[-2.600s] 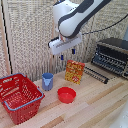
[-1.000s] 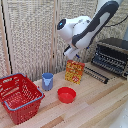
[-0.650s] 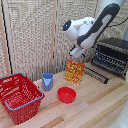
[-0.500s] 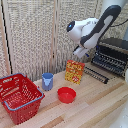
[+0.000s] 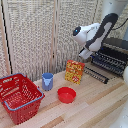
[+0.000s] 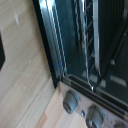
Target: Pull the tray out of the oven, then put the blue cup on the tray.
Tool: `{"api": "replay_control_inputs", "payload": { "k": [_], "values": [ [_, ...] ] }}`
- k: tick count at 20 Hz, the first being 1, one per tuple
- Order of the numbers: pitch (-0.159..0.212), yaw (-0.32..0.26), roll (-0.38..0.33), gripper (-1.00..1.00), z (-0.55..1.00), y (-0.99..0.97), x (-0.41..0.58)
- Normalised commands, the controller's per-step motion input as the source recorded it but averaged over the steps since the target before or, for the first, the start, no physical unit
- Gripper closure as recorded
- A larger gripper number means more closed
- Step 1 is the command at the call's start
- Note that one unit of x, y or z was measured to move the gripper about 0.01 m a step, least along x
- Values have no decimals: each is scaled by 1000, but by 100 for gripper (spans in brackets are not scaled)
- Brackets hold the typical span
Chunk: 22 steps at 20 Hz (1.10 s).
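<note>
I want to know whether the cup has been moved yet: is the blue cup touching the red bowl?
Apart. The exterior view shows bare wood between the blue cup and the red bowl.

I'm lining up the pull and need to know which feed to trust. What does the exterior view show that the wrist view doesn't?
Only the exterior view shows the blue cup, the red bowl, the red basket, the orange box and the arm reaching toward the oven; its end effector is visible there.

Only the wrist view shows, close up, the oven's control knobs and the tray's bars inside.

Both show the oven, its dropped door and the wooden table.
</note>
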Motion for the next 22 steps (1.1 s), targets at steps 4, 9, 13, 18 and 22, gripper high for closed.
{"api": "replay_control_inputs", "payload": {
  "k": [4,9,13,18,22],
  "values": [
    [126,0,-233,-100,-224,-362,139],
    [138,0,-175,-100,-90,-374,-12],
    [64,0,-87,-100,-29,-492,-96],
    [12,0,-19,-100,1,-530,-115],
    [24,0,19,100,6,-387,-14]
  ]
}}
